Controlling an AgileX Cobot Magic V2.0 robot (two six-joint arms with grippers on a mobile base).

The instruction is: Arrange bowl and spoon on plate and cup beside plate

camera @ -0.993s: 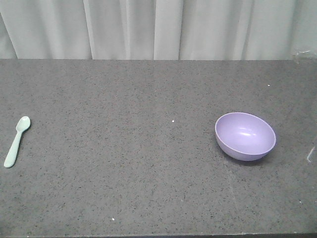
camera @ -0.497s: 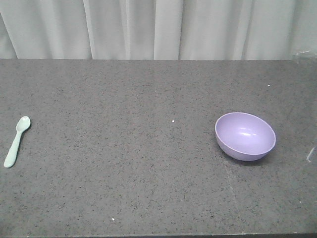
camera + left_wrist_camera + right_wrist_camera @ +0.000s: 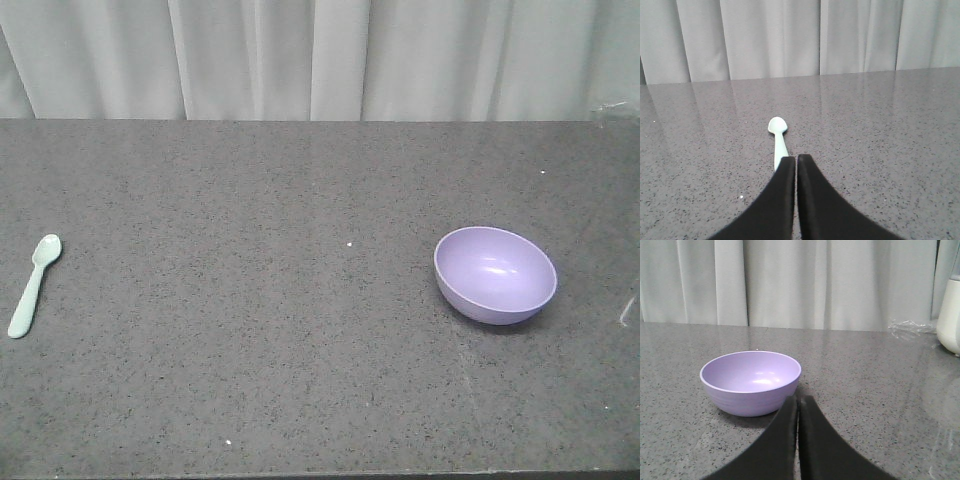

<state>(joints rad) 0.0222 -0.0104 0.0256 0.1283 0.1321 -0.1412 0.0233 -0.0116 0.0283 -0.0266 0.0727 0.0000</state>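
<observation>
Lying flat at the far left of the dark speckled tabletop (image 3: 250,350), the mint spoon (image 3: 33,285) is seen w/ its scoop toward the curtain (image 3: 320,60). The lavender bowl (image 3: 495,275) is set upright on the right side, well apart from it. The left gripper (image 3: 796,161) is pressed fully closed, nothing held, w/ the spoon's handle end hidden behind its tips. The right gripper (image 3: 798,401) is likewise closed & empty, the bowl just beyond it.
</observation>
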